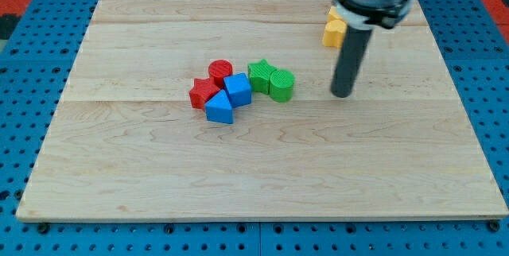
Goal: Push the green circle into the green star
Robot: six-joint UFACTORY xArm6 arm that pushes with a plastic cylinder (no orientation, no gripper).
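Note:
The green circle [281, 84] stands on the wooden board [254, 176] a little right of centre. It touches the green star [260, 75], which lies just to its left and slightly towards the view's top. My tip [342, 94] rests on the board to the right of the green circle, with a gap of about one block width between them. The dark rod rises straight up from it to the arm's head at the view's top.
A red circle [220, 71], a red star [203, 93], a blue cube [237, 89] and a blue triangular block [219, 108] cluster just left of the green star. Yellow blocks [332, 30] sit at the top right, partly hidden by the rod.

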